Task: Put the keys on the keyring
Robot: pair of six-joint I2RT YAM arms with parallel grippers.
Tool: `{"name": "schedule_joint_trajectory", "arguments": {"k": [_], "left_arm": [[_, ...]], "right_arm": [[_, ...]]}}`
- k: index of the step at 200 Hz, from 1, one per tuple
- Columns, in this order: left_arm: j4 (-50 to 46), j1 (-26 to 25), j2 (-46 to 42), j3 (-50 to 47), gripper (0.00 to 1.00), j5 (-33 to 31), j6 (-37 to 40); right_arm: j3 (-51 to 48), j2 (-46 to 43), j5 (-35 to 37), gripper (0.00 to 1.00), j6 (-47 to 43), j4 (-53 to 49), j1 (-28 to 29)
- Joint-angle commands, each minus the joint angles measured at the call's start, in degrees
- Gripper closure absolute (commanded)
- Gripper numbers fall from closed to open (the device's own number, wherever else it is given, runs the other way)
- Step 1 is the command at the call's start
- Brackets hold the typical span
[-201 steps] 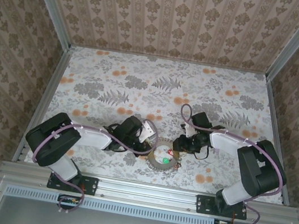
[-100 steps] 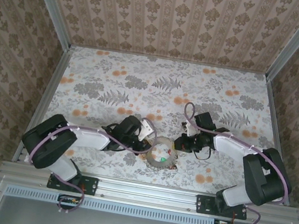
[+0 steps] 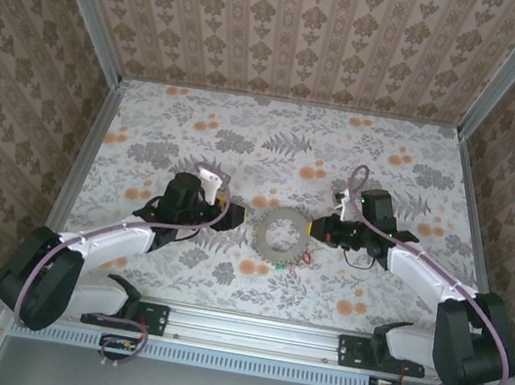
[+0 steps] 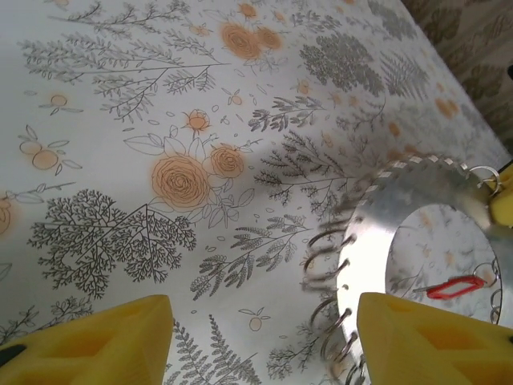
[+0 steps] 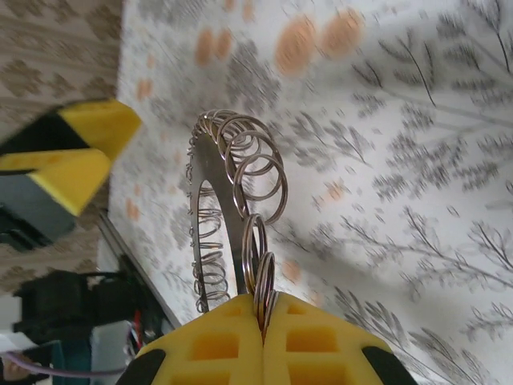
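Pinching the keyring [image 5: 212, 186] by its rim, the right end effector [image 5: 263, 310] is pressed together. The left end effector [image 4: 260, 329] stands spread beside it. From above, the keys [image 3: 283, 262], red and green, hang from the ring.

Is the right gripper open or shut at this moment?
Shut. In the right wrist view the right gripper presses its yellow fingers together, with no gap, on the rim of the keyring.

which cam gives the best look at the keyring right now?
Top external: the keyring shows whole and face-on, full outline and hole. Left wrist cuts it off at the frame's right but shows its rim close up. Right wrist sees it edge-on, pinched in the right gripper.
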Motion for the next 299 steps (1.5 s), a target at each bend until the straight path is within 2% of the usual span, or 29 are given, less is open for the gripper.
{"name": "schedule_joint_trajectory", "arguments": {"k": [1,50,120,144,170,231,268,281,299], "left_arm": [[1.93,1.39,1.31,1.82,0.36,7.80,-6.25],[6.84,1.37,7.47,6.28,0.31,16.83,-11.90],[10.44,0.92,11.16,8.55,0.31,19.11,-14.39],[11.84,0.83,11.41,9.46,0.34,19.85,-15.07],[14.35,0.83,11.03,10.07,0.44,20.87,-16.12],[16.82,1.00,8.53,11.83,0.75,21.77,-18.59],[16.29,1.87,5.02,12.30,0.87,21.06,-18.85],[16.55,2.27,3.87,12.41,0.92,20.89,-19.23],[16.89,2.54,2.76,13.03,1.00,21.30,-19.50]], "right_arm": [[-0.31,-2.32,-3.98,0.99,6.00,7.53,-0.98],[0.75,-3.13,-2.92,0.98,10.59,11.89,-1.34],[1.02,-2.97,-3.64,0.98,15.18,17.96,-1.34],[1.28,-2.80,-4.22,0.98,15.71,18.67,-1.28],[1.53,-2.79,-5.06,0.97,15.67,19.10,-1.30],[1.88,-4.25,-5.93,0.94,16.71,21.42,-1.33],[2.37,-5.92,-4.05,0.86,15.26,19.77,-1.29],[2.43,-6.63,-3.19,0.80,14.77,19.25,-1.34],[2.63,-7.66,-2.74,0.79,14.18,18.78,-1.29]]}}
